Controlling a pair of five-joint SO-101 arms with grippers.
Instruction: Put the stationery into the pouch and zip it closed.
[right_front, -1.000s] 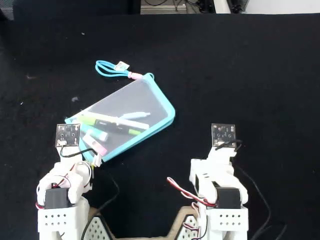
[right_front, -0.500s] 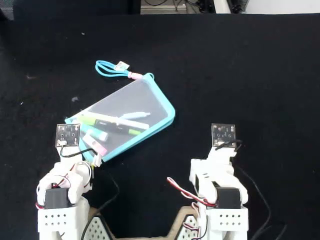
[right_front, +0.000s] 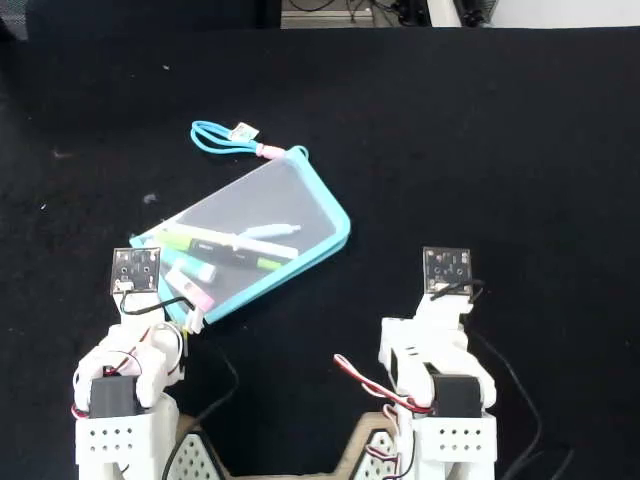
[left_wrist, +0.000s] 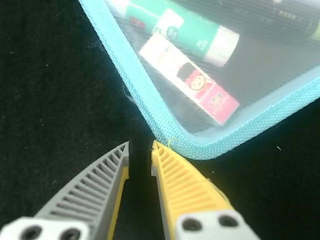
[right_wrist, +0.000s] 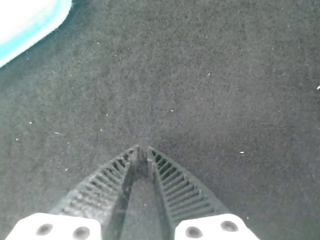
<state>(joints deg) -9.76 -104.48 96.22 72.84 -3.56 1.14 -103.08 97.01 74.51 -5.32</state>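
**Pouch flat on cloth, both grippers empty**

Pouch (right_front: 343, 235) lies tilted at left-centre of the high view: a rounded rectangle with clear mesh faces, woven teal edging and a blue cord (right_front: 220, 138) looped at its upper corner. Inside are pens, a green glue stick (left_wrist: 185, 32) and a flat pink eraser (left_wrist: 192, 85). Left gripper (left_wrist: 140, 147) is barely parted and holds nothing, its yellow ribbed finger at the pouch's lower corner. Right gripper (right_wrist: 142, 150) has its tips together over bare fuzzy black cloth (right_front: 480, 150), with wide open room to the right.

The pouch (right_front: 270, 200) is turquoise-edged, the glue stick (left_wrist: 175, 32) green-and-white, the table (right_front: 480, 130) black.
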